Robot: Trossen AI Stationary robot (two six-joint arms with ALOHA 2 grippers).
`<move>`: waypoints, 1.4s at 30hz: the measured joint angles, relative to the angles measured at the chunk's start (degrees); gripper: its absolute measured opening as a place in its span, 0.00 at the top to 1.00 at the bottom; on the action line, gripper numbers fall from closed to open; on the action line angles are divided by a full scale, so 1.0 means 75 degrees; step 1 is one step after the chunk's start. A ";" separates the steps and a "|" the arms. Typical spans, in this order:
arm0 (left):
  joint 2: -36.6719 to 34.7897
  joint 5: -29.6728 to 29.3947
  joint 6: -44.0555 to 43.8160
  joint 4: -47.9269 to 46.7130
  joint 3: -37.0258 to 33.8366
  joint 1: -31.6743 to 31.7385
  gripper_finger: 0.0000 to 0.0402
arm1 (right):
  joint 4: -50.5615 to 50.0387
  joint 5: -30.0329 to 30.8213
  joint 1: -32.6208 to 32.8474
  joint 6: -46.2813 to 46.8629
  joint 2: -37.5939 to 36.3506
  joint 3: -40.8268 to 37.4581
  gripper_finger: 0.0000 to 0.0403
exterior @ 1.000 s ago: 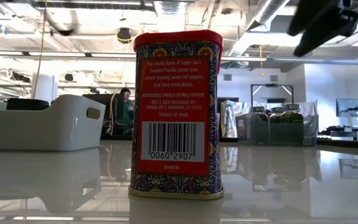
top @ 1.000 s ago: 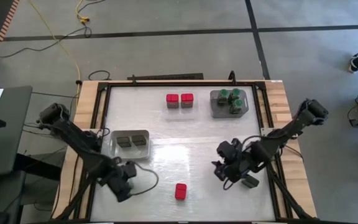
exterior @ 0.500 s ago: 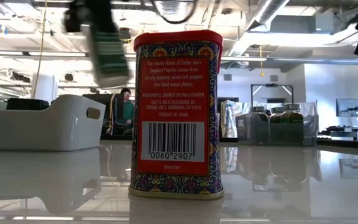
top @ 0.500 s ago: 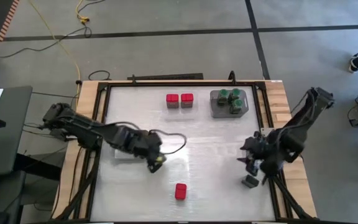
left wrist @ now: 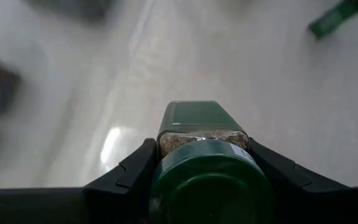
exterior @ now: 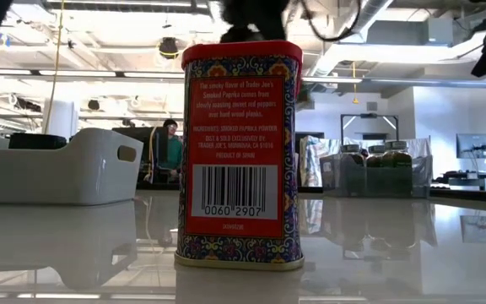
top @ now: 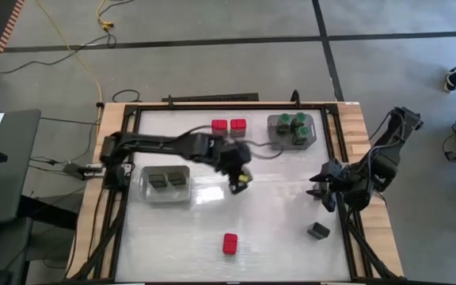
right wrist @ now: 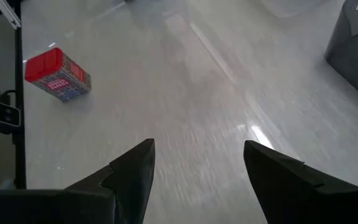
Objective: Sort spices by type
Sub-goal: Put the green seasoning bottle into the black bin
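Glossy white table (top: 275, 214) under an open ceiling; left gripper (left wrist: 202, 163) clamped on green-lidded jar (left wrist: 209, 180), right gripper (right wrist: 197, 163) apart.

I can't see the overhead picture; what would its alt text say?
Seen from above, the left gripper carries a green-lidded jar across mid-table toward a grey tray of similar jars. The right gripper, open and empty, hangs at the right edge; a red tin stands alone near the front.

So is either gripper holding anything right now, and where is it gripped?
The left gripper holds a green-lidded jar, its fingers clamped on the sides just below the lid. The right gripper is open and holds nothing.
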 joint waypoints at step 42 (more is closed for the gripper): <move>0.2079 0.1593 0.4245 -0.0876 0.3487 0.0920 0.52 | 0.5628 -0.1871 -0.5472 -0.8086 0.1997 0.0007 0.31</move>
